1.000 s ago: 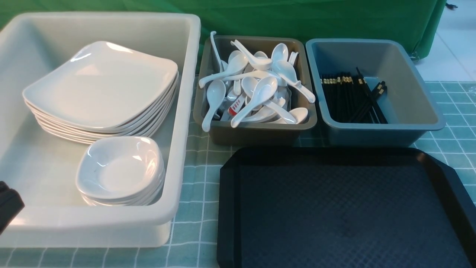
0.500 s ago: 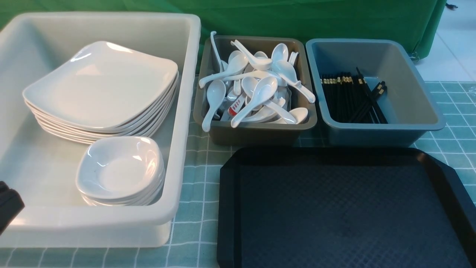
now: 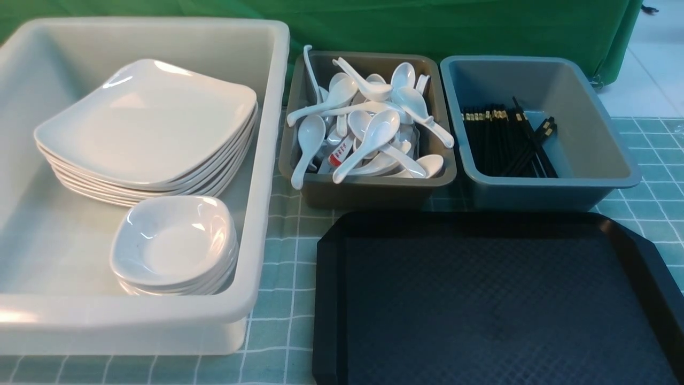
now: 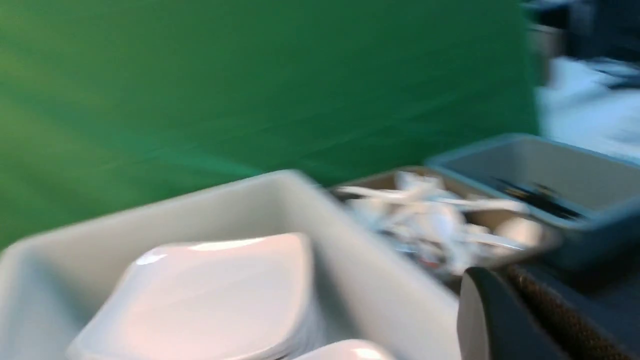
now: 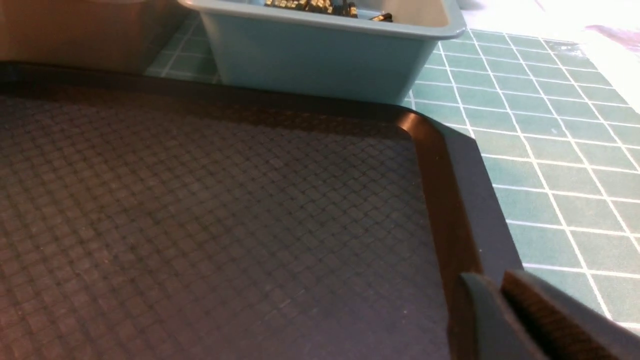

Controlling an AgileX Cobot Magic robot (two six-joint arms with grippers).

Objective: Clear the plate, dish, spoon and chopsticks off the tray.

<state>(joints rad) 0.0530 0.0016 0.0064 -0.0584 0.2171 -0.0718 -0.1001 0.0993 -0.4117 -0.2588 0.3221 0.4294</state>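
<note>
Gleaming square plates [image 3: 144, 125], waffle-textured tray [image 3: 491, 305]

From my seat, the black tray [image 3: 491, 299] lies bare and open from above, hemmed at its far edge by 2 bins, brown [image 3: 368, 190] and blue [image 3: 539, 192], with the white tub [image 3: 256, 214] walling its left.

A: What colour is the tray [image 3: 491, 299]?
B: Black, with a fine woven diamond texture across its floor.
A: And the cloth [image 3: 283, 278] beneath it?
B: Teal green, crossed by a thin white grid.
A: The containers?
B: The big tub [image 3: 267, 160] is off-white, the spoon bin [image 3: 368, 190] olive-brown, the chopstick bin [image 3: 588, 144] grey-blue.
A: Their contents?
B: White plates [image 3: 144, 123], white dishes [image 3: 173, 243], white spoons [image 3: 368, 133], one with a red label; black chopsticks [image 3: 502, 139] with gold bands. The backdrop [image 3: 427, 27] is green.
</note>
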